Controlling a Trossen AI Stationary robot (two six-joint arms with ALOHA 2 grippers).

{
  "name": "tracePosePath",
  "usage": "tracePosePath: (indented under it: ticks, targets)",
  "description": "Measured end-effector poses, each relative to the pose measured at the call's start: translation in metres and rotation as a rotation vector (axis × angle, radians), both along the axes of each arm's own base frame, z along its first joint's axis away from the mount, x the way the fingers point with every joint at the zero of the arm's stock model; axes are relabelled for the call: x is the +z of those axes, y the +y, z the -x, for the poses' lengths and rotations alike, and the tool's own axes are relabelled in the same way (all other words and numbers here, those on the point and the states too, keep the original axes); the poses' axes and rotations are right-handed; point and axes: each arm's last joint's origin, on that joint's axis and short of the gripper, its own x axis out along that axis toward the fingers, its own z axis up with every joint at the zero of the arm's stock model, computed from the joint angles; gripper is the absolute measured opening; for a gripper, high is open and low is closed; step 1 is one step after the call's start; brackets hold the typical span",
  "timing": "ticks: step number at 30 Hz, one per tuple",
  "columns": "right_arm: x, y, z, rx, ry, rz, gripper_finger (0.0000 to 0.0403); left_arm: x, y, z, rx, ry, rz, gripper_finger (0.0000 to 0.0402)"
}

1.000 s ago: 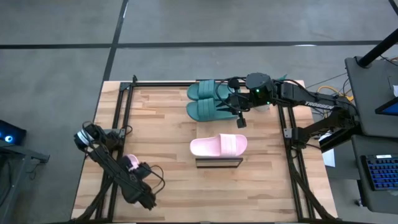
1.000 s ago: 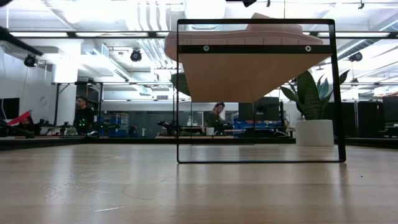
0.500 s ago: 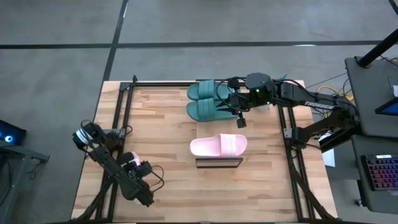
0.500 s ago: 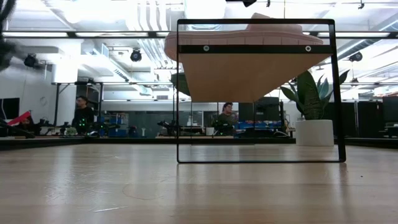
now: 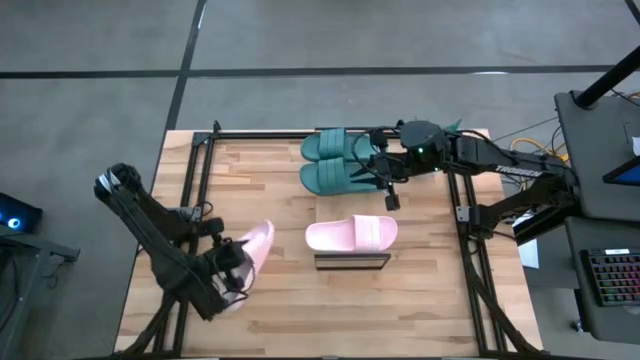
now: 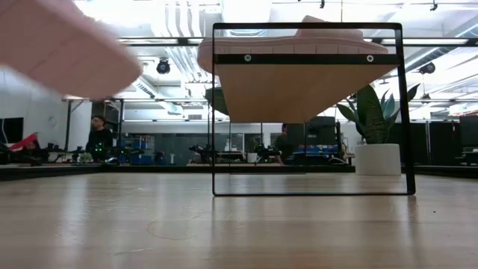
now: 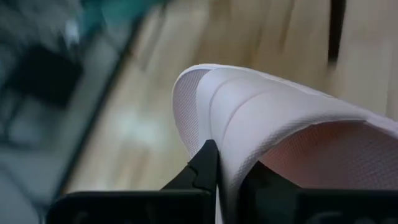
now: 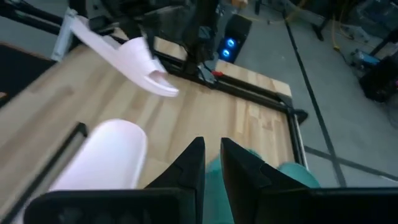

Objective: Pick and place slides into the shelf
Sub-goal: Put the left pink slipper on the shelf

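Observation:
My left gripper (image 5: 232, 268) is shut on a pale pink slide (image 5: 256, 247), held up over the table's left half; the slide also shows in the right wrist view (image 8: 124, 55) and, blurred, in the low view (image 6: 63, 48). A second pink slide (image 5: 351, 234) lies flat on the plank top of the shelf (image 5: 352, 261) at mid-table. Two teal slides (image 5: 338, 162) lie side by side on the shelf top at the far end. My right gripper (image 5: 388, 192) hovers just right of them, its fingers (image 8: 199, 163) close together and empty. My left gripper pinches the pink slide at the edge of its wide strap (image 7: 231, 163). One finger (image 7: 206, 165) is outside the strap and the other (image 7: 268, 186) is in the opening under it. The slide is lifted clear of the table and sticks out beyond the fingers toward the shelf.
Black frame rails (image 5: 205, 150) run along the table's left, right and far sides. Bare wood (image 5: 260, 180) lies between the held slide and the teal pair. A desk with a keyboard (image 5: 610, 280) stands right of the table. People show in the room behind (image 6: 95, 134).
My left gripper has risen and swung toward the table's right edge, toward the shelf, carrying the pink slide up off the table. The slide now shows high in the low view, where it was absent before.

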Motion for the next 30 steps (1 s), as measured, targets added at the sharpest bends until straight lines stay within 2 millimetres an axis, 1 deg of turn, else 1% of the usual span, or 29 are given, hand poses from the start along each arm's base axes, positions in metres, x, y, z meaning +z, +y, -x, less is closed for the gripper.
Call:
tracePosePath:
  ticks: [3, 7, 10, 14, 17, 20, 23, 25, 28, 30]
  targets:
    - [0.005, 0.013, 0.001, 0.072, -0.044, 0.038, 0.0043, 0.016, 0.004, 0.0, -0.096, -0.117, -0.094, 0.0001]
    - [0.007, 0.035, -0.005, 0.209, -0.158, 0.188, 0.0043, 0.034, 0.004, -0.002, -0.214, -0.201, -0.239, 0.0001]
    - [0.002, 0.048, -0.008, 0.303, -0.222, 0.323, 0.0043, 0.047, 0.003, -0.003, -0.279, -0.231, -0.317, 0.0001]
    - [-0.011, 0.056, -0.017, 0.401, -0.245, 0.405, 0.005, 0.06, 0.002, -0.005, -0.348, -0.25, -0.372, 0.0]
    - [-0.022, 0.062, -0.029, 0.498, -0.251, 0.433, 0.0076, 0.066, 0.0, -0.006, -0.403, -0.25, -0.385, 0.0]
    - [-0.032, 0.069, -0.042, 0.55, -0.253, 0.493, 0.012, 0.069, -0.003, -0.008, -0.461, -0.245, -0.382, 0.0]
    - [-0.036, 0.075, -0.055, 0.539, -0.271, 0.566, 0.0167, 0.07, -0.005, -0.011, -0.487, -0.232, -0.414, 0.0]
    - [-0.033, 0.076, -0.062, 0.527, -0.301, 0.604, 0.0194, 0.069, -0.006, -0.014, -0.494, -0.219, -0.432, 0.0]
    - [-0.032, 0.079, -0.071, 0.541, -0.315, 0.64, 0.0219, 0.068, -0.004, -0.016, -0.485, -0.209, -0.442, 0.0]
    - [-0.034, 0.08, -0.077, 0.552, -0.307, 0.651, 0.0226, 0.067, -0.002, -0.018, -0.478, -0.206, -0.444, 0.0]
